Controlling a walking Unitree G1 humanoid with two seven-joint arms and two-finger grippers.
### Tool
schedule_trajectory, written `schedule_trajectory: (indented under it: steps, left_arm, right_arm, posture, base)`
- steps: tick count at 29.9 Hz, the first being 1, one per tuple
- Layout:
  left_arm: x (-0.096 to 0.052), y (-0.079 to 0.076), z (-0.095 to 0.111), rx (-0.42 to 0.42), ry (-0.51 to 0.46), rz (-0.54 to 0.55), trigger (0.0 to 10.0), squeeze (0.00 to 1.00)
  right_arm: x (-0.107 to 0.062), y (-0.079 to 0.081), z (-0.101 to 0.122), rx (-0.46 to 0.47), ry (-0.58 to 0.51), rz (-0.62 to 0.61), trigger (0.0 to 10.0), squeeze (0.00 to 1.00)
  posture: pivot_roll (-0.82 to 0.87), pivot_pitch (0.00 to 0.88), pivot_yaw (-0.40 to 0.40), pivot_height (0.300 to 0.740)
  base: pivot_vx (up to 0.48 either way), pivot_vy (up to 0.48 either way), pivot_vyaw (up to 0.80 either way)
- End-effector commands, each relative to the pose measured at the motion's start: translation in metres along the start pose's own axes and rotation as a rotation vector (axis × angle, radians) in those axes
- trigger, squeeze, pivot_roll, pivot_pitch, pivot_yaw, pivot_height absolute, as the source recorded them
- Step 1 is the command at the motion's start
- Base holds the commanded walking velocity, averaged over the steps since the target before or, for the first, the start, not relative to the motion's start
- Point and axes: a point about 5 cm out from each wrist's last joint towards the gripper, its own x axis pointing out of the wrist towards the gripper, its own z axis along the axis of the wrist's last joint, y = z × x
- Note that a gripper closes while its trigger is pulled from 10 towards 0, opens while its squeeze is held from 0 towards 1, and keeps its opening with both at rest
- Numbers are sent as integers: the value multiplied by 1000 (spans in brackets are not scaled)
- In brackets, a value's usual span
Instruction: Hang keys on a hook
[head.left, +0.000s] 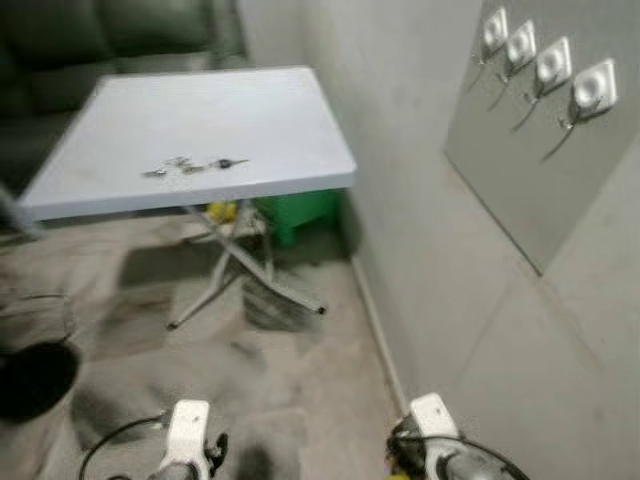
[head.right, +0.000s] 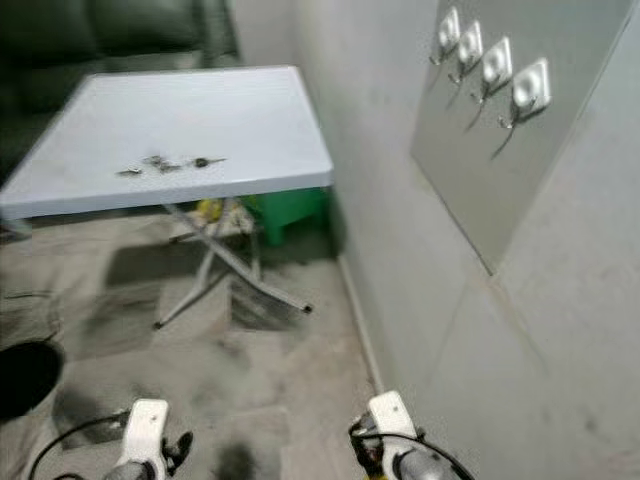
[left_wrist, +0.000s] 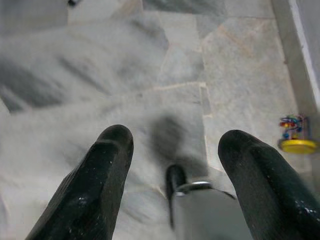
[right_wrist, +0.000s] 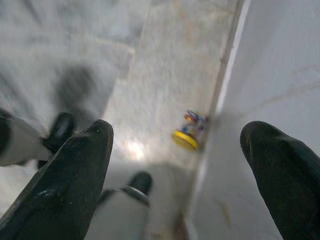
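We count four hooks (head.left: 545, 68) on the wall panel, one bunch of keys (head.left: 192, 165), one folding table (head.left: 270, 120), one green stool (head.left: 300, 212).

A pale folding table (head.left: 280, 110) stands on a grey marbled floor (head.left: 300, 370), its right edge near the wall. The keys (head.left: 195, 165) lie spread in a short row on the table, toward its front edge and about centred from side to side. Under the table, a green stool stands on the floor behind the crossed legs (head.left: 235, 265). A small yellow toy (right_wrist: 189, 131) rests on the floor against the wall's skirting.
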Motion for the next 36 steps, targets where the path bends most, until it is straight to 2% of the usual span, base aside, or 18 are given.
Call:
schedule_trajectory:
  steps: [1, 7, 12, 21, 36]
  left_arm:
    - [-2, 10, -1, 0, 7, 27, 10000, 0]
    - [-1, 11, 0, -9, 4, 26, 10000, 0]
    - [-1, 10, 2, -15, -4, 20, 10000, 0]
    - [0, 14, 7, -30, -16, 25, 10000, 0]
    - [2, 11, 10, -41, -23, 18, 10000, 0]
  right_arm:
    - [4, 4, 12, -4, -31, 11, 10000, 0]
    - [4, 4, 14, 4, -40, 9, 10000, 0]
    - [4, 4, 16, 48, -57, 8, 10000, 0]
    - [4, 6, 13, 54, -49, 6, 10000, 0]
    - [4, 6, 11, 69, -50, 6, 10000, 0]
  posture:
    - [-94, 0, -2, 740]
    - [-99, 0, 5, 740]
    - [-103, 0, 11, 740]
    - [-107, 0, 16, 740]
    - [-114, 0, 15, 740]
  base:
    - [0, 0, 800]
    - [0, 0, 800]
    - [0, 0, 0]
    - [0, 0, 0]
    - [0, 340, 0]
